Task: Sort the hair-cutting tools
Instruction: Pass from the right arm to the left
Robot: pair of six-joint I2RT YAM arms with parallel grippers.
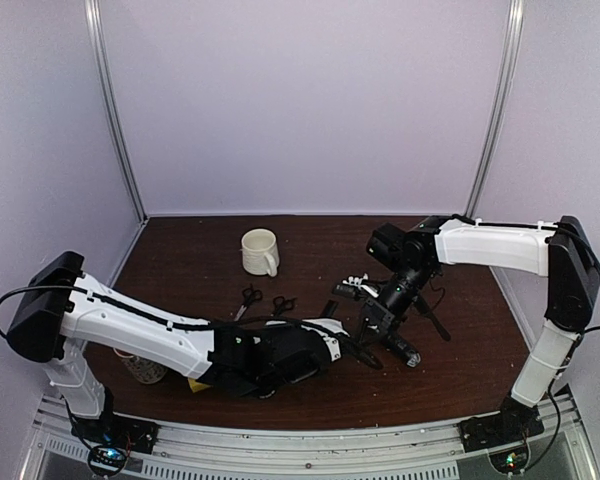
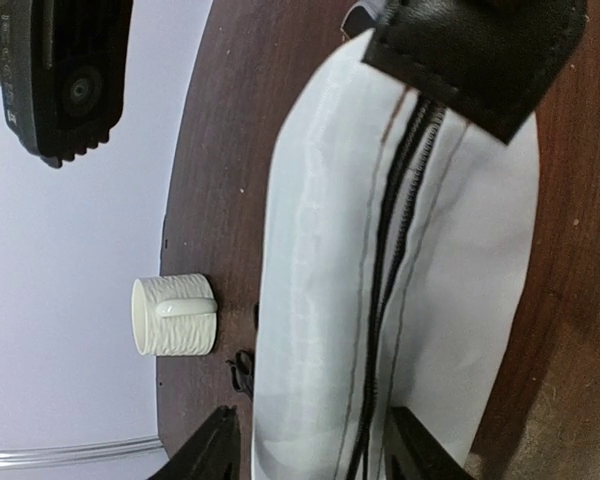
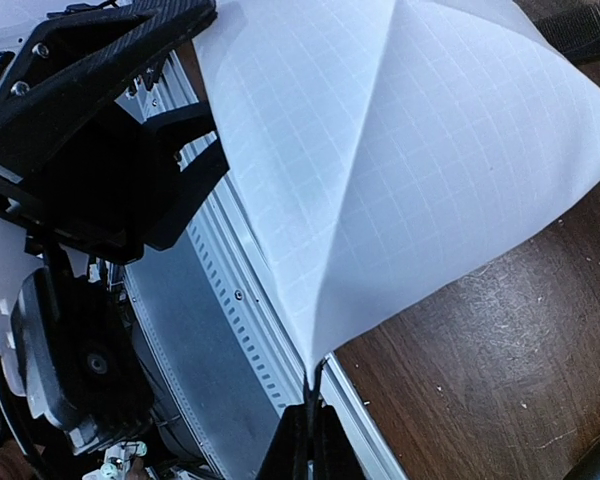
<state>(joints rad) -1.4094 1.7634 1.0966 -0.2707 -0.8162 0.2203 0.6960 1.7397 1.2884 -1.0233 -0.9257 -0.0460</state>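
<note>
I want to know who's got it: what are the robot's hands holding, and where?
Right gripper pinches a fold of the white zip pouch. Left gripper straddles one end, across the zipper; whether it squeezes cannot be told.

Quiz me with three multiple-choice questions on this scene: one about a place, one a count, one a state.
1. The mug stands: A) beyond the scissors; B) nearer than the scissors; C) right of the clipper.
2. Pairs of scissors in the top view: A) one; B) two; C) four.
3. The right gripper is: A) open; B) shut on the pouch; C) shut on a comb.
Answers: 1 A, it sits farther back in the top view; 2 B, two pairs lie side by side; 3 B, it pinches the white fabric.
</note>
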